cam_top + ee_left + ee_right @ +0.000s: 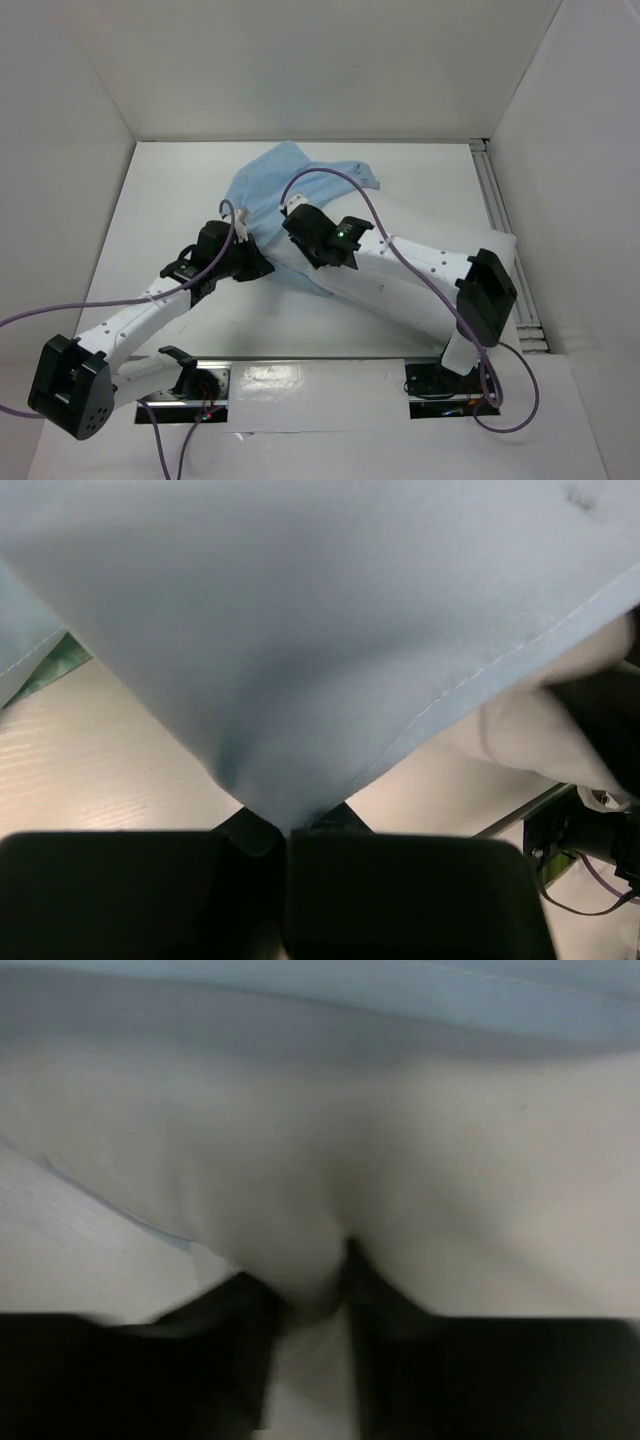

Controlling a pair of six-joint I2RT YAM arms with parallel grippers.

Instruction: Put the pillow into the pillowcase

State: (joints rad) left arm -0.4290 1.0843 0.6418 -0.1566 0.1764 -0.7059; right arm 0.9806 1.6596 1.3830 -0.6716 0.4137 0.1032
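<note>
The light blue pillowcase (272,182) lies bunched at the table's middle back, over the far end of the white pillow (420,232), which stretches to the right under my right arm. My left gripper (252,262) is shut on a pinch of the pillowcase's blue cloth (300,660), which fans up from the jaws; a green strip (50,665) shows at the left. My right gripper (300,228) is closing on a fold of the pillow's white fabric (330,1190), with the blue pillowcase edge (480,995) just beyond it.
White walls enclose the table on the back and both sides. A metal rail (497,200) runs along the right edge. Purple cables (400,262) loop over both arms. The arm bases (440,380) sit at the near edge.
</note>
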